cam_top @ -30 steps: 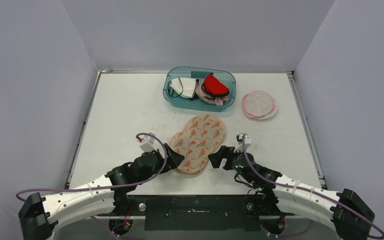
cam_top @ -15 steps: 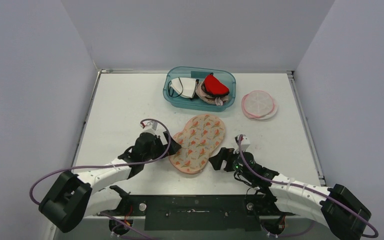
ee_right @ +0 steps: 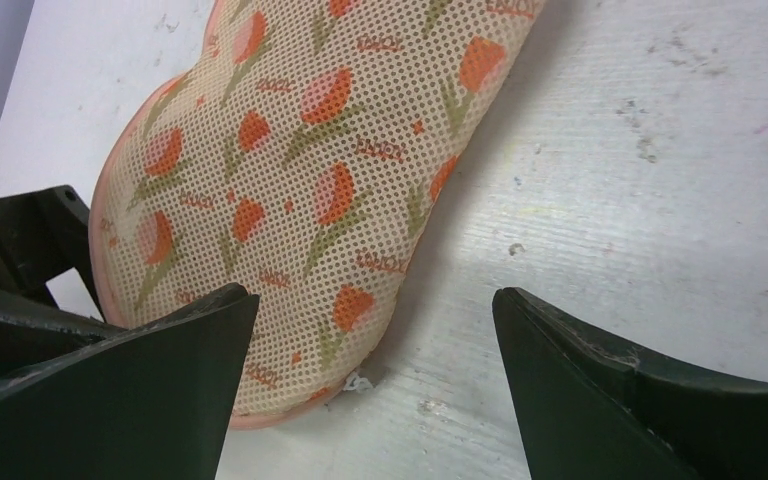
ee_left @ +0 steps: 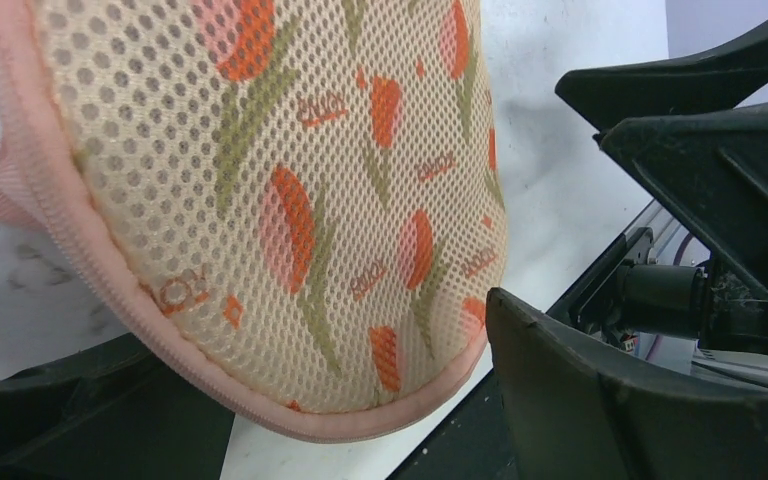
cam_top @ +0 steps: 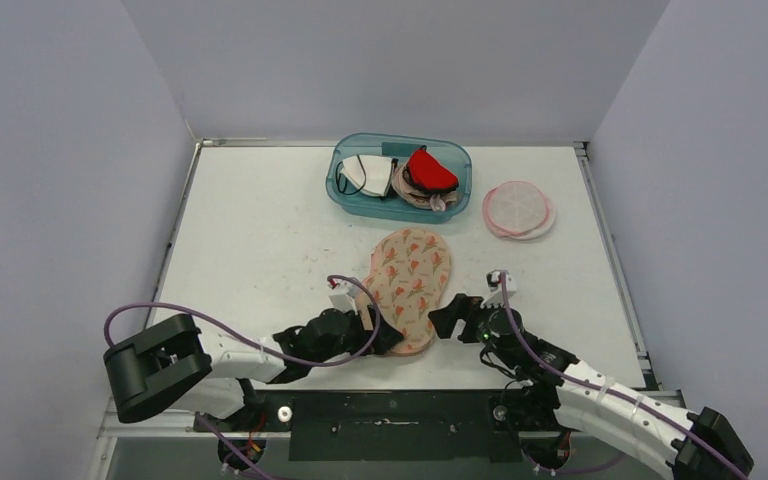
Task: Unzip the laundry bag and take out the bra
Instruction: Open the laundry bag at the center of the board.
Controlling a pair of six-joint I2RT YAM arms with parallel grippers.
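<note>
Bag (cam_top: pixel 412 285) shut | your left end effector (cam_top: pixel 385 340), right end effector (cam_top: pixel 448 316): wide open, empty, at its near end | maybe seeking zip (ee_left: pixel 110 300).

The left arm (cam_top: pixel 232 352) and the right arm (cam_top: pixel 612 396) were made of white tubes with chunky black joints, and a thin purple cable (cam_top: pixel 160 304) looped along each one. Each had a small white block (cam_top: pixel 341 296) near its end and flat black wedge-shaped fingers (ee_right: pixel 610 400) with scuffed edges. Both arms sat on a black bar (cam_top: pixel 390 412) with two round silver screws (cam_top: pixel 285 412).
</note>
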